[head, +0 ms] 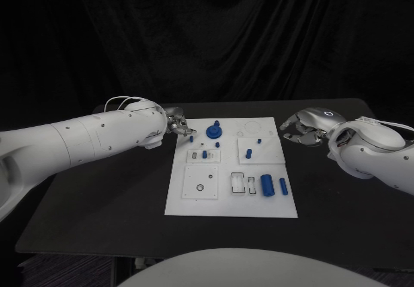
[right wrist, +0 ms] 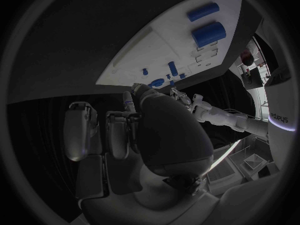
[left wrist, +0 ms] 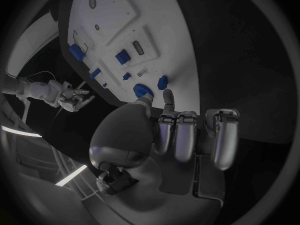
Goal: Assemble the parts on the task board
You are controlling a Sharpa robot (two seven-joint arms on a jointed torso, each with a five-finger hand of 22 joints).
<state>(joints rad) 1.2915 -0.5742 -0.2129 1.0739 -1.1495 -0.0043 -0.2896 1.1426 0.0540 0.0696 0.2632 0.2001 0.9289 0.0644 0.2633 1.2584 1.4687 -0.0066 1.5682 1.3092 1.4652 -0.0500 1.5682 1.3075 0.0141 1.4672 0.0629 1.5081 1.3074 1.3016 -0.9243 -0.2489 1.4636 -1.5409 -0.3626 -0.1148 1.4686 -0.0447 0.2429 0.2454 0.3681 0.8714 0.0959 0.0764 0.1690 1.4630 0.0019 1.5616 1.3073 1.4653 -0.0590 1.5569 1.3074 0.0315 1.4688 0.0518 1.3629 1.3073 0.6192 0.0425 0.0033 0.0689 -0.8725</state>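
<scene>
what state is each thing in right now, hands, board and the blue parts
left hand: at the board's far left corner, holds nothing visible
right hand: off the board's right edge, fingers curled, holds nothing
task board: flat on the table
large blue cylinder: lying on the board, near right
slim blue cylinder: lying beside it
blue knob: standing at the board's far end

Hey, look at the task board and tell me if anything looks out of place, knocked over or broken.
Nothing stands out. The task board lies flat and square on the black table, with its blue parts resting on it or standing in it. The left hand and right hand hover at the board's far corners, holding nothing.
</scene>
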